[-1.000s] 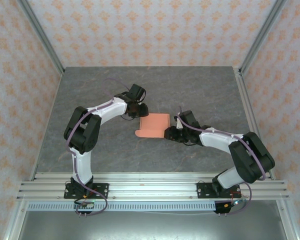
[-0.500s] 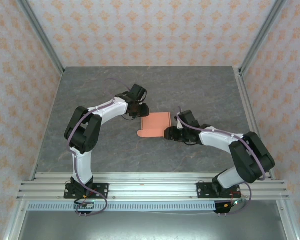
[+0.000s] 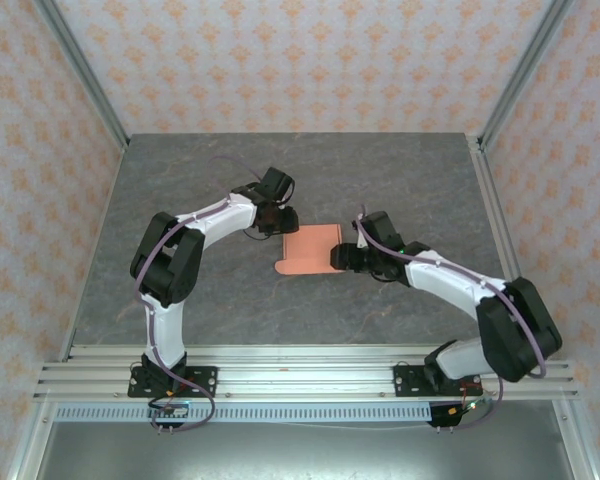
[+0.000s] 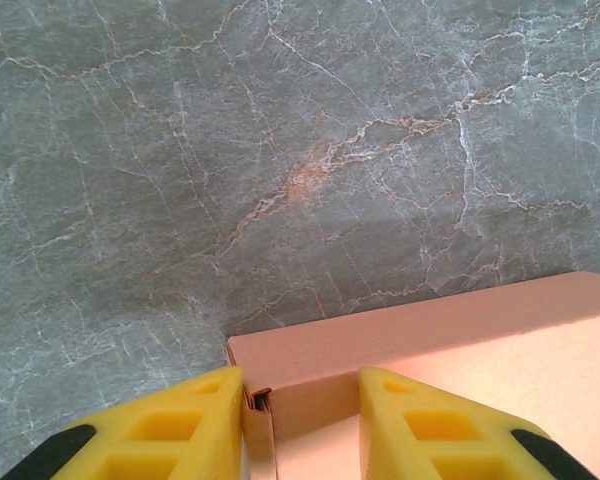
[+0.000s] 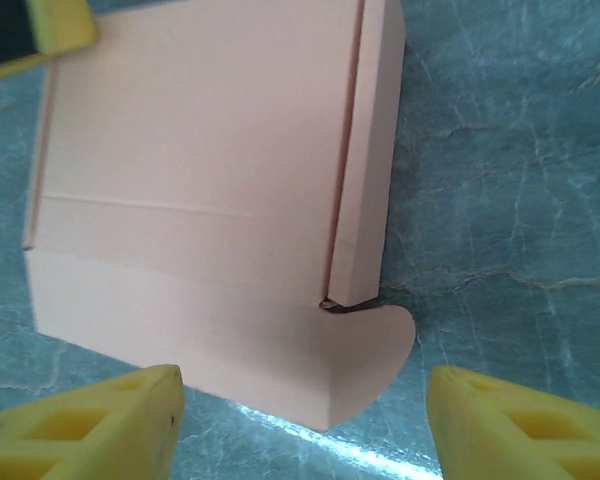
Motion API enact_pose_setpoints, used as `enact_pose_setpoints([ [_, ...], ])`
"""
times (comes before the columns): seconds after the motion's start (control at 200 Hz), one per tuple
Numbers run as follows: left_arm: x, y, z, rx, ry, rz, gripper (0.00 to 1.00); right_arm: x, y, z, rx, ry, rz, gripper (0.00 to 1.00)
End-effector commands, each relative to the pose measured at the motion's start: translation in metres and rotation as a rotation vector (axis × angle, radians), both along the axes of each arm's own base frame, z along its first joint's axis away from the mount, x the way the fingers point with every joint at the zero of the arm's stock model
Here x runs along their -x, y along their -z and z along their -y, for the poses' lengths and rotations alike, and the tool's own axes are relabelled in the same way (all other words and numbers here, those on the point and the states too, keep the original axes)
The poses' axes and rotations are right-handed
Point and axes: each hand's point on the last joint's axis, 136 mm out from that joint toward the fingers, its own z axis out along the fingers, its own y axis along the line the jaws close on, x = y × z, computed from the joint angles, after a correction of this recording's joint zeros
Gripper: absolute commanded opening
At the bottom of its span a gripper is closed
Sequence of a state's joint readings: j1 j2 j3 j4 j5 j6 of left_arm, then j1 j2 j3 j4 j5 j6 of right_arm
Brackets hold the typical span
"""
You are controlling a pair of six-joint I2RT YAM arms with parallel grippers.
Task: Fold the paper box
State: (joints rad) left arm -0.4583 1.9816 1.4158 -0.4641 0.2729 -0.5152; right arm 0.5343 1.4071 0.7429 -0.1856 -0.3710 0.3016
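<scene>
Right pincer point(image 5: 302, 400) wide open, empty, beside paper box point(image 5: 200, 150), left pincer point(image 4: 300, 400) narrowly parted astride its far-left corner, hold unclear

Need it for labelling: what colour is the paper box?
The paper box is plain salmon-orange, clearest in the right wrist view.

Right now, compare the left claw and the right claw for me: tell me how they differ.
The left claw's fingers stand narrowly apart; the right claw's are spread wide. The left claw straddles a corner of the paper box, grip unclear; the right claw is open and holds nothing. The left claw sits at the box's far-left corner, the right claw at its near-right side. Both have yellow fingers.
</scene>
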Motion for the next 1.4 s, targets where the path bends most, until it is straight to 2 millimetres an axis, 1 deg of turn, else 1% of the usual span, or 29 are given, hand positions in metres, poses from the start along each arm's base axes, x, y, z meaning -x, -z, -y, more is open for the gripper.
enact_pose_setpoints([
  [0.0, 0.016, 0.024, -0.014, -0.101, -0.002, -0.086, 0.31, -0.006, 0.002, -0.013, -0.031, -0.030, -0.006, 0.65],
  [0.255, 0.017, 0.028, -0.012, -0.093, -0.009, -0.092, 0.31, -0.006, 0.007, -0.024, -0.088, -0.042, -0.031, 0.62],
  [0.525, 0.017, 0.029, -0.009, -0.090, -0.009, -0.092, 0.31, -0.001, 0.019, -0.027, -0.114, -0.039, -0.074, 0.59],
  [0.756, 0.015, 0.031, -0.008, -0.084, -0.013, -0.092, 0.32, 0.002, 0.019, -0.032, -0.113, -0.037, -0.074, 0.59],
  [0.886, 0.014, 0.029, -0.007, -0.083, -0.014, -0.084, 0.32, 0.004, 0.021, -0.031, -0.115, -0.019, -0.087, 0.56],
  [1.056, 0.013, 0.027, -0.006, -0.083, -0.014, -0.078, 0.32, 0.009, 0.024, -0.027, -0.122, 0.003, -0.096, 0.57],
  [1.161, 0.013, 0.029, -0.006, -0.086, -0.012, -0.081, 0.32, 0.009, 0.025, -0.027, -0.130, 0.008, -0.088, 0.59],
  [1.396, 0.013, 0.031, -0.004, -0.085, -0.008, -0.084, 0.32, 0.008, 0.022, -0.037, -0.154, -0.005, -0.074, 0.59],
])
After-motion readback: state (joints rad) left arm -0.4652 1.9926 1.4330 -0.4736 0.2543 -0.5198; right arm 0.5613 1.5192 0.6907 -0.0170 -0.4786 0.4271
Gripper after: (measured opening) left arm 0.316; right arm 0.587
